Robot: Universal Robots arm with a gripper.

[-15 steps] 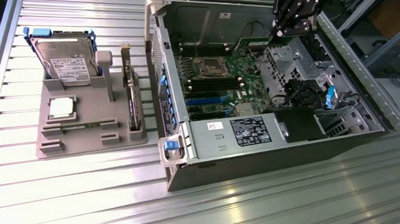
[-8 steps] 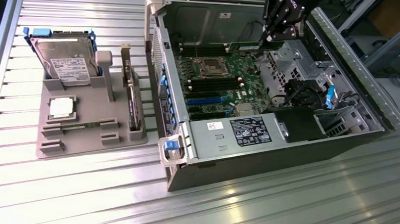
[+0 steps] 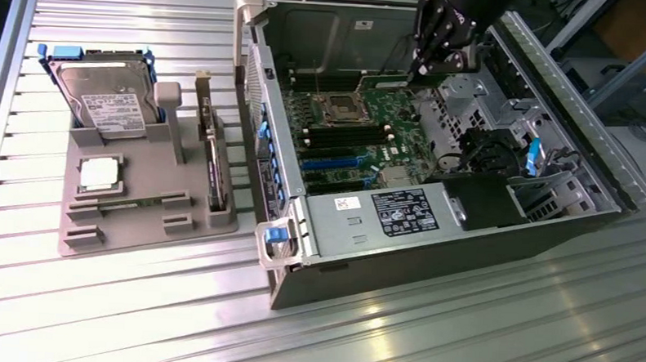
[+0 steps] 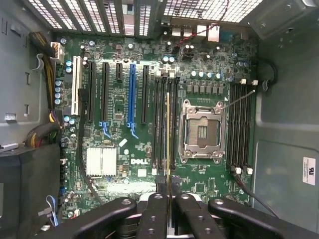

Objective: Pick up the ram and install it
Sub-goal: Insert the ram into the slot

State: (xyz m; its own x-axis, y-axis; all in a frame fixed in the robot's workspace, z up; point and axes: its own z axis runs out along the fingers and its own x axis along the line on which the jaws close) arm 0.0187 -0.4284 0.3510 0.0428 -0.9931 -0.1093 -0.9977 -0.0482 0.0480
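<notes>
Pinch describes the gripper (image 4: pixel 168 198): its two dark fingers (image 4: pixel 153 211) are pressed together on the ram (image 4: pixel 168 134), which the wrist view sees edge-on as a thin pale-gold line running out from between them. Relative to the CPU socket (image 4: pixel 202 132), the ram hangs over the bank of memory slots (image 4: pixel 158 119) just beside the socket, on the side facing the long expansion slots (image 4: pixel 132 94), and it runs parallel to those memory slots. Whether its lower edge is touching a slot or is just above one cannot be told. A second bank of memory slots lies on the far side of the CPU socket, well apart from the ram. In the exterior view the gripper (image 3: pixel 432 65) stands inside the open computer case (image 3: pixel 429 251), above the end of the board where the CPU socket is. As for handling, the stick is probably very light and fairly stiff along its length, but thin enough to flex or crack if twisted. Its chips and contact edge look like the fragile parts. The safe hold seems to be the one shown, flat pads on the two broad faces near the upper edge, leaving the contact edge free. A smooth board could slide in the pads if pushed off-square.
</notes>
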